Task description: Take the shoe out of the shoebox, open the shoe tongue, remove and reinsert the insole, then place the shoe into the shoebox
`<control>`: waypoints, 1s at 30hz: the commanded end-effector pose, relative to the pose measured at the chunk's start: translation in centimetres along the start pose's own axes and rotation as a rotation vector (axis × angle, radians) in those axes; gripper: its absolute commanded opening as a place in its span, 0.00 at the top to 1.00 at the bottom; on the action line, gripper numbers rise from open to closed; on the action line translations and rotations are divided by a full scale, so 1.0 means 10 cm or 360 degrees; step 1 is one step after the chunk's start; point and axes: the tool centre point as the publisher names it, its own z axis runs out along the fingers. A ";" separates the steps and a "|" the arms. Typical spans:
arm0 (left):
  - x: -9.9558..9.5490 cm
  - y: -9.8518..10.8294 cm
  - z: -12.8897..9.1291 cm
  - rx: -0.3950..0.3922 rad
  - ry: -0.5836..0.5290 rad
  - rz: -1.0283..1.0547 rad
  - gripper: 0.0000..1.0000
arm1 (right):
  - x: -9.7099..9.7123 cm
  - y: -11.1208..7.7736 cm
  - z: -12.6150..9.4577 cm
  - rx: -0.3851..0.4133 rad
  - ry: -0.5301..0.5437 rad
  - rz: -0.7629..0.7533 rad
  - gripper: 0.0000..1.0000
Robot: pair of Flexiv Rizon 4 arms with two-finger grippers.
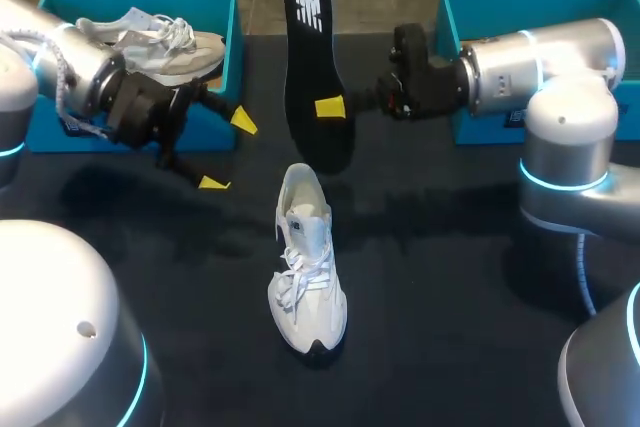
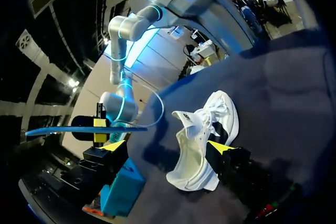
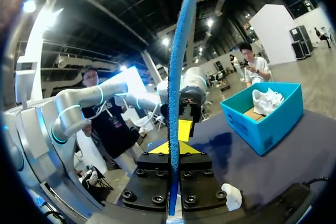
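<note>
from overhead, my right gripper (image 1: 335, 107) holds the black insole (image 1: 315, 67) above the far middle of the dark table (image 1: 450, 277), both fingers pressed on it from either face. the white shoe (image 1: 305, 267) lies on the table just short of the insole, toe toward the camera and laces loose. my left gripper (image 1: 228, 152) hangs with its fingers spread wide and nothing between them, beside the left shoebox (image 1: 215, 17), which holds a second shoe (image 1: 160, 42). the right shoebox (image 1: 530, 7) sits behind my right arm. the right wrist view adds what the head view hides: the insole (image 3: 176, 77) stands upright and edge-on in the clamp, its underside blue, with the left shoebox (image 3: 265, 116) beyond it. the left wrist view looks into the shoe's (image 2: 202, 142) mouth, ahead of the open fingers and apart from them, and catches the insole (image 2: 84, 129) as a thin blue line.
</note>
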 end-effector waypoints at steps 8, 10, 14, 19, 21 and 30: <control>-0.04 0.00 -0.02 0.0001 0.0049 -0.0017 0.00 | -0.13 -0.12 0.08 0.0003 0.0056 0.0052 1.00; -0.04 0.00 -0.02 0.0001 0.0049 -0.0017 0.00 | -0.13 -0.12 0.08 0.0003 0.0056 0.0052 1.00; -0.04 0.00 -0.02 0.0001 0.0049 -0.0017 0.00 | -0.13 -0.12 0.08 0.0003 0.0056 0.0052 1.00; -0.04 0.00 -0.02 0.0001 0.0049 -0.0017 0.00 | -0.13 -0.12 0.08 0.0003 0.0056 0.0052 1.00; -0.04 0.00 -0.02 0.0001 0.0049 -0.0017 0.00 | -0.13 -0.12 0.08 0.0003 0.0056 0.0052 1.00; -0.04 0.00 -0.02 0.0001 0.0049 -0.0017 0.00 | -0.13 -0.12 0.08 0.0003 0.0056 0.0052 1.00</control>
